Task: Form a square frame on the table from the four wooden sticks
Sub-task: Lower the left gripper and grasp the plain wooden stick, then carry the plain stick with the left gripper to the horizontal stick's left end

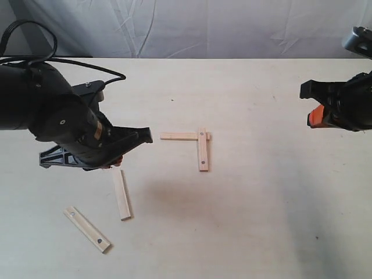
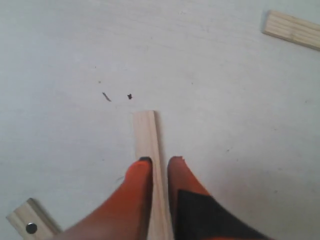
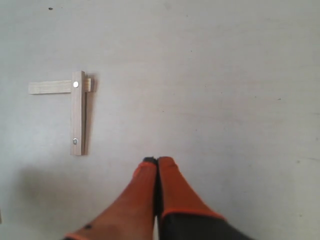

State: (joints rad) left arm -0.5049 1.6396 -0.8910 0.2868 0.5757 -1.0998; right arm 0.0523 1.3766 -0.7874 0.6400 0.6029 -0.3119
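Note:
Two wooden sticks form an L near the table's middle: a crosswise stick (image 1: 180,136) (image 3: 50,87) and a stick (image 1: 202,152) (image 3: 77,112) laid over its end. A third stick (image 1: 122,195) (image 2: 146,132) lies on the table, its end below the orange fingers (image 2: 140,175) of my left gripper (image 1: 112,164) (image 2: 159,161), which is slightly open above it. The fourth stick (image 1: 87,229) (image 2: 27,223), with a dark hole at each end, lies slanted nearby. My right gripper (image 1: 315,113) (image 3: 157,160) hovers at the far right, shut and empty.
The pale table (image 1: 256,203) runs back to a wrinkled white cloth backdrop (image 1: 192,26). Black cables (image 1: 70,61) trail from the left arm across the back left. A few tiny dark specks (image 2: 129,96) mark the surface.

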